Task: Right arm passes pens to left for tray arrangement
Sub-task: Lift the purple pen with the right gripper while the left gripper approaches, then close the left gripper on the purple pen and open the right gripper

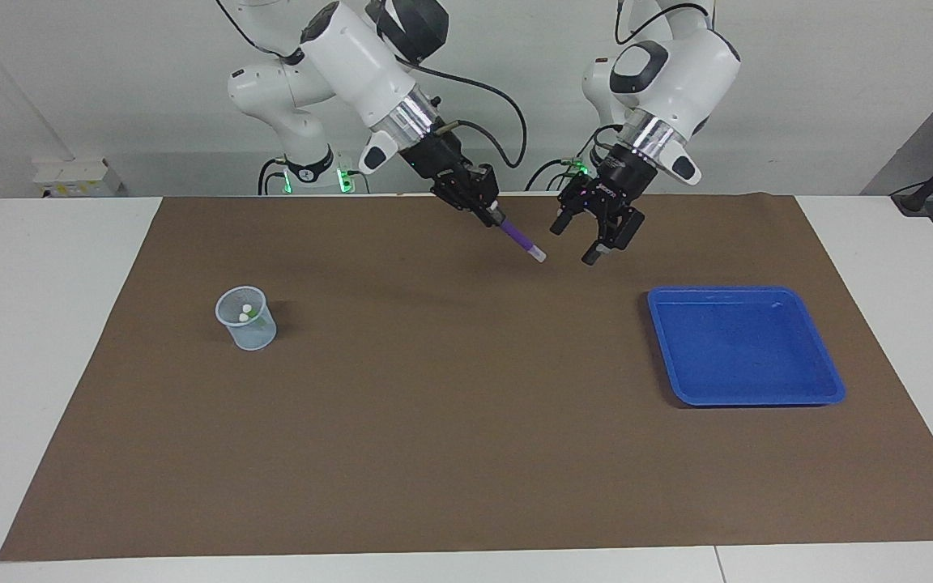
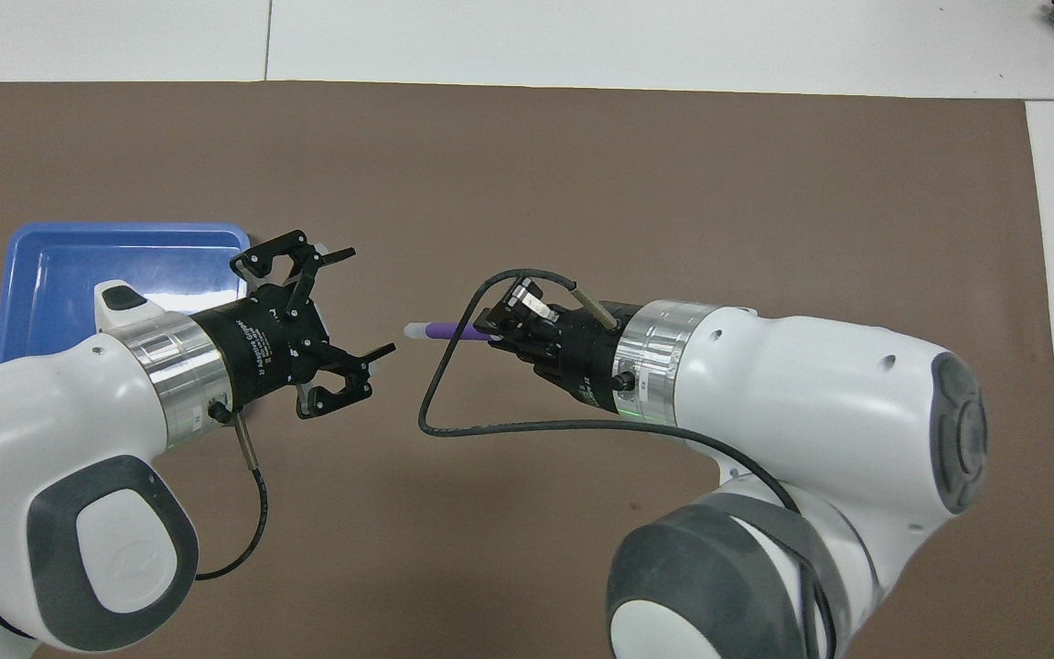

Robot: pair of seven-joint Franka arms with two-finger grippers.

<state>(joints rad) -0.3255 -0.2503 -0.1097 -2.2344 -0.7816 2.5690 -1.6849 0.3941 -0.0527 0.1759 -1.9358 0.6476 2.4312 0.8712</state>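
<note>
My right gripper is shut on the purple pen and holds it in the air over the brown mat, its whitish tip pointing at my left gripper. The pen also shows in the overhead view, held by the right gripper. My left gripper is open and empty, a short gap from the pen's tip, also seen from overhead. The blue tray lies empty toward the left arm's end; it also shows in the overhead view. Two more pens show only as whitish caps in a cup.
A small translucent pale-blue cup stands on the mat toward the right arm's end. The brown mat covers most of the white table. The right arm hides the cup in the overhead view.
</note>
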